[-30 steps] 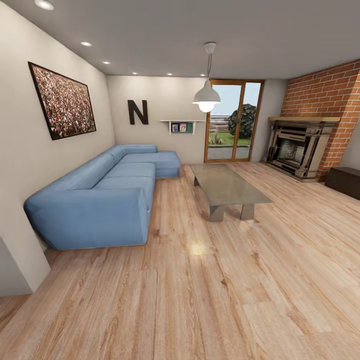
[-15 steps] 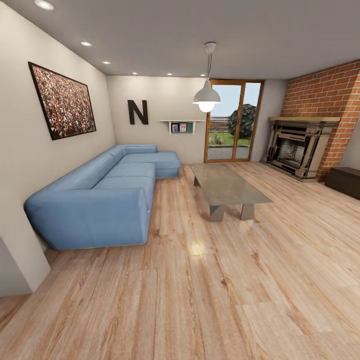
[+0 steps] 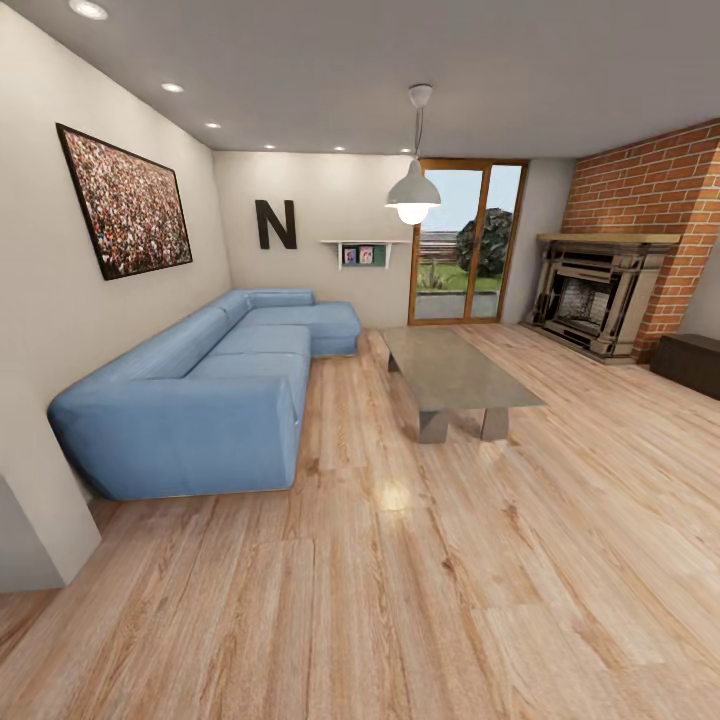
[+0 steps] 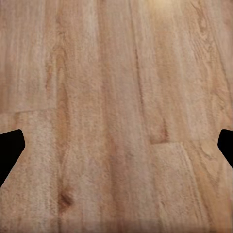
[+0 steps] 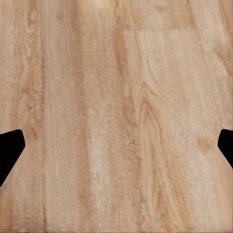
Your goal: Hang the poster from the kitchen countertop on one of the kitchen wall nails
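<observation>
**One letter on the living-room wall**

A single large dark capital letter "N" [image 3: 275,223] hangs on the pale far wall [image 3: 320,200], above the corner of the blue sofa [image 3: 215,385]. Small covers stand on the white wall shelf [image 3: 363,243] beside it, their print too small to read. No other text, number or brand is legible.
</observation>
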You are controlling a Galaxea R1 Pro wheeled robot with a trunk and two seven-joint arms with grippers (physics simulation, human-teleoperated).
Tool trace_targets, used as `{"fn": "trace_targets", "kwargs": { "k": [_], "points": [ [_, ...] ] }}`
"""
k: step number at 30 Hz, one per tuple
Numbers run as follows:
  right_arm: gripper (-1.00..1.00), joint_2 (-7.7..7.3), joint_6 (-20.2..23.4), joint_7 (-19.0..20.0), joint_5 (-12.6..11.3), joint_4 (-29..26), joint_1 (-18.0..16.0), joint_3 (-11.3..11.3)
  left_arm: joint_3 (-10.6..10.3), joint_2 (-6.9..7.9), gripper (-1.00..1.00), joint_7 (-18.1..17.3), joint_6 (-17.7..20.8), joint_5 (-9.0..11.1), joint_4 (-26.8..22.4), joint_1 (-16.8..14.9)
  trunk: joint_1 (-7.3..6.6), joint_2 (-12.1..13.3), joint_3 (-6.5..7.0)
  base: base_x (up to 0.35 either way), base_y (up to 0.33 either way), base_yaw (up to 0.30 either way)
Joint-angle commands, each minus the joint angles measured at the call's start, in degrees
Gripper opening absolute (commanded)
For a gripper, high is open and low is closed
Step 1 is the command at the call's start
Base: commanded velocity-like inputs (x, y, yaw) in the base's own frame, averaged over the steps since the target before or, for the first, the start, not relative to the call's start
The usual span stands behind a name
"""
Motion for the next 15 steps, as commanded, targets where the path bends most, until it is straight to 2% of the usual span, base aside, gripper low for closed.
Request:
{"fn": "trace_targets", "kwargs": {
  "k": [1,11,15],
  "points": [
    [1.0,-0.01,-0.37,-0.04,0.01,0.48,-0.01,0.0,0.04,0.0,1.0,-0.03,0.02,-0.01,-0.08,0.02,0.0,-0.03,-0.05,0.0,0.0,0.0],
    [1.0,-0.04,-1.26,-0.05,0.0,2.11,0.05,0.0,0.04,0.0,1.0,-0.06,0.17,0.01,-0.02,0.02,0.0,-0.03,-0.04,0.0,0.0,-0.003],
    [1.0,-0.04,-1.34,-0.06,0.0,2.23,0.06,0.0,0.04,-0.03,1.0,-0.09,0.08,0.08,1.51,0.02,0.0,-0.03,0.05,0.0,0.0,-0.134]
  ]
}}
